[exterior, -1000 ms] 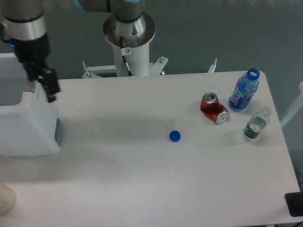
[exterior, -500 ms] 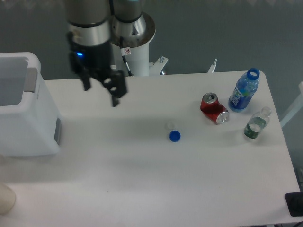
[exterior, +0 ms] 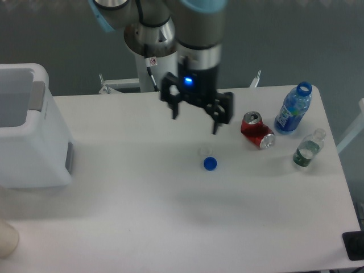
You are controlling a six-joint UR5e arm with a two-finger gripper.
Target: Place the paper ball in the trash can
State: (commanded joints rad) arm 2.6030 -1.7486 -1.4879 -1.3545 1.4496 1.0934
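Observation:
The trash can (exterior: 40, 149) is a white boxy bin with a grey hollow top, standing at the table's left edge. No paper ball shows in this view; it is hidden or out of view. My gripper (exterior: 196, 118) hangs over the middle of the table, far to the right of the bin. It is open and empty, with its two dark fingers spread wide. It sits high above and behind a small clear round cap (exterior: 203, 151) and a round blue cap (exterior: 210, 164).
A dented red can (exterior: 257, 130) lies right of the gripper. A blue open bottle (exterior: 293, 109) and a small clear bottle (exterior: 309, 149) stand near the right edge. The arm's white base post (exterior: 156, 68) rises behind the table. A beige object (exterior: 5, 239) sits at the bottom left.
The gripper has swept from above the trash can at the left, across the back of the table, to the middle near the caps. It stays open and nothing on the table has moved.

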